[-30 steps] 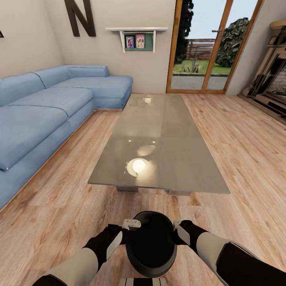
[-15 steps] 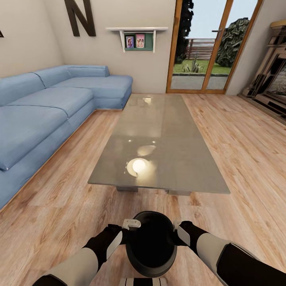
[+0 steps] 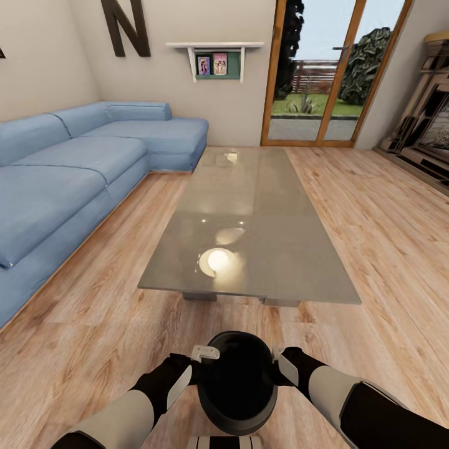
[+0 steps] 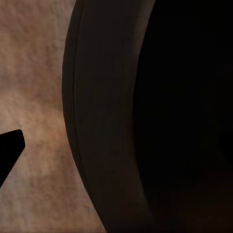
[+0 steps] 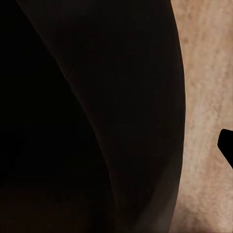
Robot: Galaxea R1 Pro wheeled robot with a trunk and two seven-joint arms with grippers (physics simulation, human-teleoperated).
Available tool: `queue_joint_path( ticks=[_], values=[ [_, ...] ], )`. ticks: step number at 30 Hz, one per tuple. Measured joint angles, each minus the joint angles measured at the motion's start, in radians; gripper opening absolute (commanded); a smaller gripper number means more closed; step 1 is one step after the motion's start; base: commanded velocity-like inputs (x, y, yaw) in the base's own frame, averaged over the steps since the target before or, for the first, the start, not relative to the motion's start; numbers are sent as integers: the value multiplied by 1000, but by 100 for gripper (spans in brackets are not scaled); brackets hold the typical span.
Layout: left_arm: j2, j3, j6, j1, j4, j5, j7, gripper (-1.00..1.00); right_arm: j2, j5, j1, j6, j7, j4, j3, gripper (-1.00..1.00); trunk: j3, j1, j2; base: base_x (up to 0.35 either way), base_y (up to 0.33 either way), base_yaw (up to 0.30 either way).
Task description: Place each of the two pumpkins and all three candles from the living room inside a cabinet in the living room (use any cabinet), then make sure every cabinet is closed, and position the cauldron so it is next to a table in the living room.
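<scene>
The glossy black cauldron [image 3: 238, 383] hangs between my two arms, just short of the near end of the low grey-topped table [image 3: 262, 206]. On its left rim is my left gripper [image 3: 201, 362] and on its right rim my right gripper [image 3: 277, 365], each shut on the rim. In the left wrist view the cauldron's wall [image 4: 107, 121] is very close, with one dark fingertip [image 4: 8, 150] outside it over the wood floor. In the right wrist view the cauldron [image 5: 136, 97] and an outer fingertip [image 5: 227, 143] look the same. The pumpkins and candles are out of view.
A blue corner sofa [image 3: 75, 168] runs along the left of the table. A fireplace stands at the right edge. Glass doors [image 3: 324, 75] and a wall shelf [image 3: 215, 56] lie beyond. Wood floor [image 3: 386, 237] stretches to the right of the table.
</scene>
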Motion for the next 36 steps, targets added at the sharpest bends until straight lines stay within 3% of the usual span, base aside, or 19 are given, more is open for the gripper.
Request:
queue_joint_path(
  ticks=[9, 18, 36],
  values=[
    [0, 0, 0, 0, 0, 0, 0, 100, 0, 0, 0, 0, 0, 0, 0, 100, 0, 0, 0, 0, 0, 0],
    [0, 0, 1, 0, 0, 0, -1, 100, 0, 0, 0, 0, 0, 0, 0, 100, 35, -4, 2, 0, 0, 0],
    [0, 0, 2, 0, 0, 0, -1, 100, 0, 0, 0, 0, 0, -1, 0, 100, 35, -4, 2, -103, 0, 0]
  ],
)
